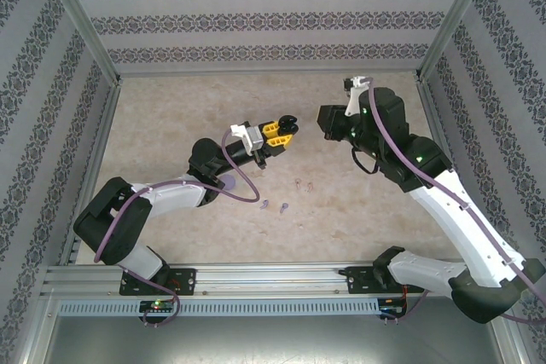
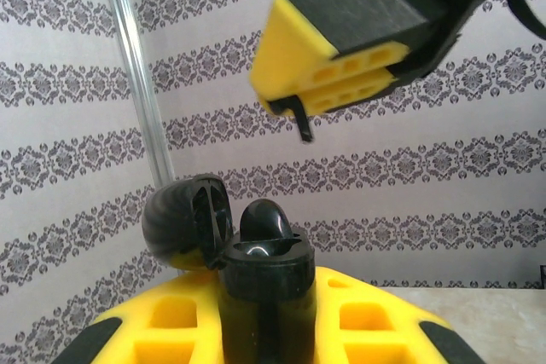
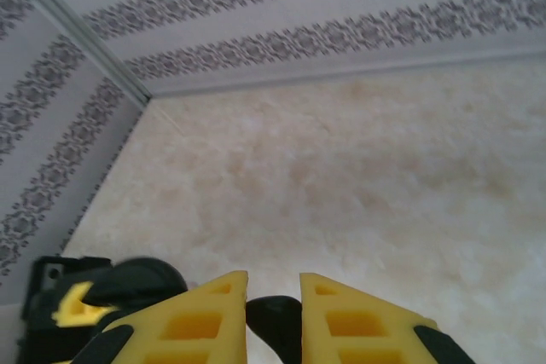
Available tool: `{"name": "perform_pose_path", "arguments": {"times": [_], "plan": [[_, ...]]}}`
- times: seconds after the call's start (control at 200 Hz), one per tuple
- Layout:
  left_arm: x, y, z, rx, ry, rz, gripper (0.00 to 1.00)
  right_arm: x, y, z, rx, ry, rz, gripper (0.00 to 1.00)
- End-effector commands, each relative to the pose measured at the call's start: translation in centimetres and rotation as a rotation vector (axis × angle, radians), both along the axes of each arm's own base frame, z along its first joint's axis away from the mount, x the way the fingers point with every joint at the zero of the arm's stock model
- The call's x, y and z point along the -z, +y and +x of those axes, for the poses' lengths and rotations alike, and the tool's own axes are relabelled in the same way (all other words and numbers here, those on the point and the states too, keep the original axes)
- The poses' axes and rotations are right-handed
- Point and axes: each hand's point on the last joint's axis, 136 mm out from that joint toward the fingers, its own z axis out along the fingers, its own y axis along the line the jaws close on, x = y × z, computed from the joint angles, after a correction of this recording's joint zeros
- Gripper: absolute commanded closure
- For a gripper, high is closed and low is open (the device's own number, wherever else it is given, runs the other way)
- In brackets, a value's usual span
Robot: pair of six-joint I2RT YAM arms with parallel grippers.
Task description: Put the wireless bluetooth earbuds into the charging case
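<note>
The left pincer (image 1: 284,130) hangs over the middle of the desk (image 1: 171,117). The charging case (image 2: 266,274) sits between its fingers, with the lid (image 2: 183,223) tipped out to one side. The right pincer (image 1: 327,122) is just to its right (an earbud (image 3: 273,317) is pinched inside). Loose earbuds (image 1: 264,205) lie on the desk in front of both, nearer the arms.

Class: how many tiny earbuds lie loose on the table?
4: two tiny pale pink earbuds at the middle of the beige marbled table, two tiny purple earbuds nearer the arm bases. Others may be hidden.
</note>
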Motion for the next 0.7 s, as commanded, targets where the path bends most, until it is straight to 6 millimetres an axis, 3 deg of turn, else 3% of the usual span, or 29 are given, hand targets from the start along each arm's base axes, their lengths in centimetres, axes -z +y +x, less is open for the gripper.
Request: {"name": "perform_pose_path", "arguments": {"times": [0.0, 0.36, 0.699], "plan": [[-1.3, -0.4, -0.1, 0.036, -0.017, -0.026, 1.0, -2.6, 1.9, 0.5, -0.091, -0.116, 0.042, 0.81], [-1.4, -0.8, 1.0, 0.038, 0.011, -0.061, 1.0, -3.1, 5.4, -0.6, -0.22, -0.205, 0.122, 0.8], [-1.6, -1.0, 1.3, 0.04, 0.016, -0.079, 1.0, -0.8, 6.7, -0.9, -0.26, -0.155, 0.12, 0.8]]}}
